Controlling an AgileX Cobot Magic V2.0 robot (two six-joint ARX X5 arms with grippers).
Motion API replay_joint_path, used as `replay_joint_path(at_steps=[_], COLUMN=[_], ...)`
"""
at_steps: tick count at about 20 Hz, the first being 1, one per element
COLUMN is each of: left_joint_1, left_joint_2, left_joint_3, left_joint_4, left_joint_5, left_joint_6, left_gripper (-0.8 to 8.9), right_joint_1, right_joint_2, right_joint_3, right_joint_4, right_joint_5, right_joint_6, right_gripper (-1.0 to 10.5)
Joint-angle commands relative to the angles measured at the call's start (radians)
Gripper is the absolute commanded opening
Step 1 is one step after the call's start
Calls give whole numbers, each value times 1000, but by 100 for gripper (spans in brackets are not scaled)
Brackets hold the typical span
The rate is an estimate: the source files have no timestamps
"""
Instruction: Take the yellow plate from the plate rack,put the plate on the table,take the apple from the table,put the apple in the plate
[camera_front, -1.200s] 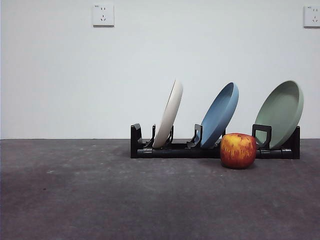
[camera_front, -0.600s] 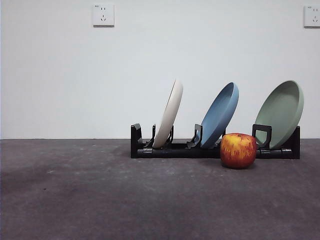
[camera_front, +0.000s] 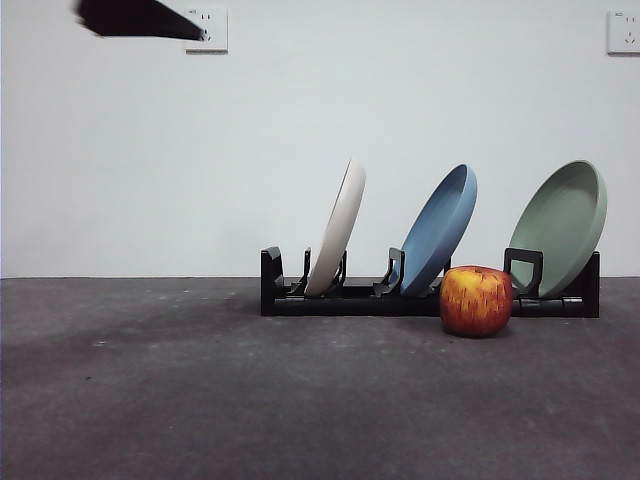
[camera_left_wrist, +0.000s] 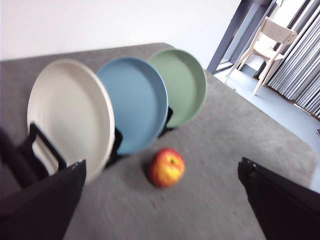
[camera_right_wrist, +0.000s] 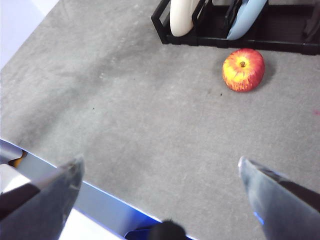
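Observation:
The yellow plate (camera_front: 338, 232), cream and matte, stands on edge in the left slot of the black plate rack (camera_front: 350, 300). The apple (camera_front: 476, 300) sits on the table (camera_front: 200, 400) just in front of the rack. My left gripper (camera_left_wrist: 162, 165) is open and empty, held high above the table. Its blurred view shows the yellow plate (camera_left_wrist: 67, 117) and the apple (camera_left_wrist: 166, 167) below it. My right gripper (camera_right_wrist: 160, 161) is open and empty near the table's front edge, well back from the apple (camera_right_wrist: 243, 69) and the rack (camera_right_wrist: 280, 40).
A blue plate (camera_front: 438, 232) and a sage-green plate (camera_front: 562, 225) stand in the rack to the right of the yellow one. A black arm tip (camera_front: 135, 18) shows at the top left of the front view. Two wall sockets hang on the white wall behind.
A black arm tip has come into the front view at the top left. The plates, the rack and the apple have not moved.

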Motion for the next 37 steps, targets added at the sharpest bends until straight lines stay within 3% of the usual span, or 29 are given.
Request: replay_joint_path(at_steps=[1, 6, 9, 15, 22, 23, 25, 27, 33, 37], left_joint_1=[-35, -93, -114, -124, -153, -158, -171, -179, -175, -173], left_joint_2=[140, 413, 515, 640, 716, 718, 718, 718, 716, 706], left_joint_3=[84, 272, 294, 294, 294, 294, 294, 294, 294, 297], left_joint_4=[45, 89, 214, 348, 367, 365, 349, 343, 340, 336], left_joint_5=[-50, -121, -189, -253, -274, -275, -272, -267, -238, -236], left_joint_6=[13, 25, 29, 31, 32, 32, 32, 31, 27, 27], left_gripper=[525, 525, 525, 524, 522, 491, 247, 112, -12, -9], right_joint_1=[3, 3, 3, 3, 3, 3, 3, 3, 3, 3], right_joint_2=[8, 28, 33, 37, 37, 37, 37, 37, 37, 37], right_joint_3=[1, 1, 1, 1, 1, 1, 1, 1, 1, 1], right_joint_4=[6, 5, -2, -40, -69, -69, -69, -69, -71, -71], right_joint_5=[2, 2, 2, 2, 2, 1, 2, 1, 2, 2], right_joint_6=[6, 8, 14, 14, 14, 14, 14, 14, 14, 14], right_gripper=[710, 699, 689, 689, 689, 689, 689, 689, 688, 689])
